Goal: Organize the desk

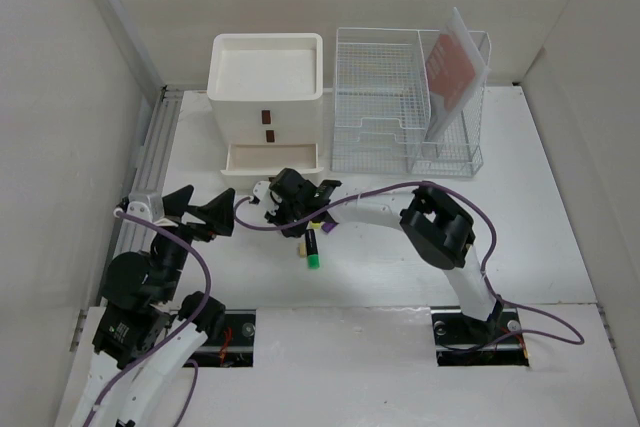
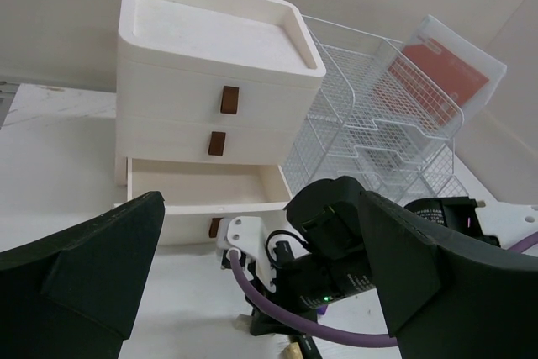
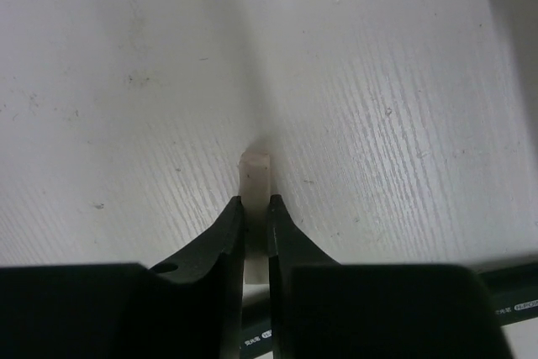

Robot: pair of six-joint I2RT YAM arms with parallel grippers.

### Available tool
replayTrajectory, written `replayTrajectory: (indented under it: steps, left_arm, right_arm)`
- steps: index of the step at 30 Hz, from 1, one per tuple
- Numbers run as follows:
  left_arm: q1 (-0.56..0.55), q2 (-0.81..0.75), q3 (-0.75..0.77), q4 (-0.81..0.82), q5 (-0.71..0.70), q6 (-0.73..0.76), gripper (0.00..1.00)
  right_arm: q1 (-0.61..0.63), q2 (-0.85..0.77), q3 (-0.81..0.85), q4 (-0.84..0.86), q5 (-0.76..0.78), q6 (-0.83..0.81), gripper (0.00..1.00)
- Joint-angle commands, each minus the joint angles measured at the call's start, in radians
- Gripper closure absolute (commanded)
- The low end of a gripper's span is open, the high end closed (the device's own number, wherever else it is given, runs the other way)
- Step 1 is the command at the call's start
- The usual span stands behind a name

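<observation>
**Right end effector pinches a small cream block**

The right end effector (image 3: 255,203) is nearly closed, its two black fingers clamped on a small cream block (image 3: 255,170). The white surface (image 3: 378,81) lies directly beneath it; whether the block touches it is unclear. Just beyond the end effector, the drawer box's (image 1: 266,97) bottom drawer (image 1: 272,158) stands open, probably to receive the block. The left end effector (image 1: 200,209) hangs beside it, wide open and empty.

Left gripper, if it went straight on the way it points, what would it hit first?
Most likely the back wall, far ahead of the left gripper; the right gripper, shut on a small pale block, and the open bottom drawer lie lower. Depth is unclear.
</observation>
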Motion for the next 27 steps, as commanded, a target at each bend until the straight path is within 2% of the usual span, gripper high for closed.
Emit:
replayTrajectory:
  steps: [1, 7, 15, 22, 27]
  left_arm:
    - [0.005, -0.017, 0.001, 0.034, -0.017, 0.012, 0.0]
    - [0.005, -0.026, 0.001, 0.034, -0.017, 0.012, 0.0]
    - [0.005, -0.026, 0.001, 0.034, -0.017, 0.012, 0.0]
    - [0.005, -0.026, 0.001, 0.034, -0.017, 0.012, 0.0]
    - [0.005, -0.026, 0.001, 0.034, -0.008, 0.012, 0.0]
  right_arm:
    - [0.008, 0.021, 0.018, 0.025, 0.022, 0.011, 1.0]
    - [0.008, -0.045, 0.1, -0.008, 0.069, -0.077, 1.0]
    - [0.008, -0.107, 0.278, -0.008, 0.315, -0.233, 1.0]
    - [0.008, -0.033, 0.36, 0.039, 0.526, -0.305, 1.0]
    - [-0.004, 0.025, 0.433, 0.033, 0.56, -0.327, 1.0]
